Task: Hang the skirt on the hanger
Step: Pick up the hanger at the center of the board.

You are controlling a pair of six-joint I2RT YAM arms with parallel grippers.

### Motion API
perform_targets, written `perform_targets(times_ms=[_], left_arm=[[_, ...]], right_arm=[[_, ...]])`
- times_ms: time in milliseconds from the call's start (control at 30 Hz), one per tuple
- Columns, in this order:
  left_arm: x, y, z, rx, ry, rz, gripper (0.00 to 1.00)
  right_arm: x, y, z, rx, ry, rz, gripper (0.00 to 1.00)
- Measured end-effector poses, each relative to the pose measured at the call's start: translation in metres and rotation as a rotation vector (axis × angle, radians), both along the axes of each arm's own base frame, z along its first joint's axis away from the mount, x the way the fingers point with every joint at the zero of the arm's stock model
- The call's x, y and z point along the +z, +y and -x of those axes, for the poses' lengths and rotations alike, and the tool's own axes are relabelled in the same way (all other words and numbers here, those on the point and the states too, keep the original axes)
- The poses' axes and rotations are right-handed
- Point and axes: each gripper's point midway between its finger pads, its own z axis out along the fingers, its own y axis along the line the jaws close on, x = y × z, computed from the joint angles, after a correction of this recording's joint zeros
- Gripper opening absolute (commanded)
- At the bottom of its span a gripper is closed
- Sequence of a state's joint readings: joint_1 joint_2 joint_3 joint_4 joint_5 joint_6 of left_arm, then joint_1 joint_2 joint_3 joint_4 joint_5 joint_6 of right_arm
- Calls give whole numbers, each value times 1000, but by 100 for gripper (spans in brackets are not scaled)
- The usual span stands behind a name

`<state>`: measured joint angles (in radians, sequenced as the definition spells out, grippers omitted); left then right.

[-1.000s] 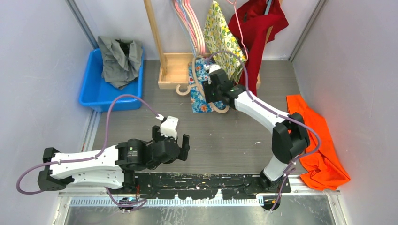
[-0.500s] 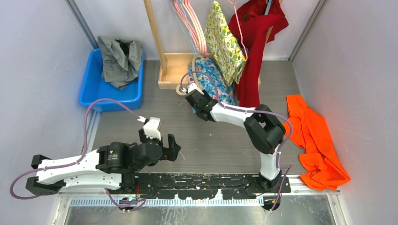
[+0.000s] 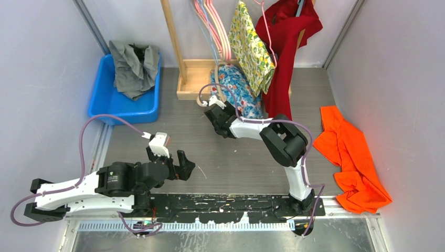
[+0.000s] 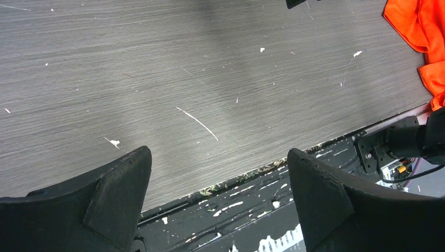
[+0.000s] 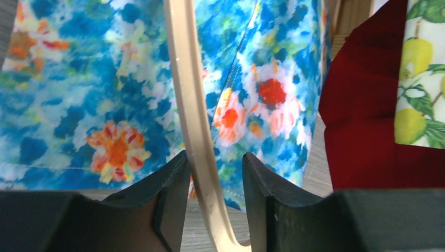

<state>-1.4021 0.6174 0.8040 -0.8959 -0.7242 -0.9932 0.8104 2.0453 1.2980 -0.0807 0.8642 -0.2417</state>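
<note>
Since a second ago, the right arm has folded back on itself and turned and lowered its right end effector (image 3: pixel 209 106) at the blue floral fabric skirt (image 3: pixel 240 90). The skirt has bunched up against the rack, and the left arm has drawn back toward the near left corner.

In the right wrist view, the right end effector (image 5: pixel 212 164) has a finger on each side of the curved cream plastic hanger (image 5: pixel 183 79). The bar lies close against the left finger, with a sliver of space by the right one. Whether it is actually pinched cannot be told. Directly behind the bar is the skirt (image 5: pixel 78 79), with blue, white and orange blooms filling most of that view. To the right of it hang a dark red garment (image 5: pixel 362 131) and a yellow lemon-print cloth (image 5: pixel 420 79).

From above, the skirt sits in a heap at the foot of the light wooden clothes rack (image 3: pixel 191 79), partly on its tray base. The hanger's (image 3: pixel 201 100) hook curls just left of the skirt.

The left end effector (image 3: pixel 169 157) is released, its fingers spread wide and empty. It hovers over the bare grey wood-grain desk (image 3: pixel 236 152).

Further out, a blue plastic bin (image 3: pixel 113 102) holding grey cloth (image 3: pixel 134 63) stands at the far left. A bright orange cloth (image 3: pixel 349 152) lies crumpled along the right wall.
</note>
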Motion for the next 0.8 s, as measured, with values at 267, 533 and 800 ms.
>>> perform_targets(times_ms=[267, 533, 800], left_arm=[[-7, 2, -1, 6, -2, -18, 100], [-8, 3, -1, 6, -3, -21, 100], [-8, 4, -1, 10, -5, -21, 100]], right_arm=[[9, -1, -9, -22, -62, 28, 27], [12, 1, -9, -13, -81, 21, 13], [46, 0, -8, -20, -115, -110, 2]])
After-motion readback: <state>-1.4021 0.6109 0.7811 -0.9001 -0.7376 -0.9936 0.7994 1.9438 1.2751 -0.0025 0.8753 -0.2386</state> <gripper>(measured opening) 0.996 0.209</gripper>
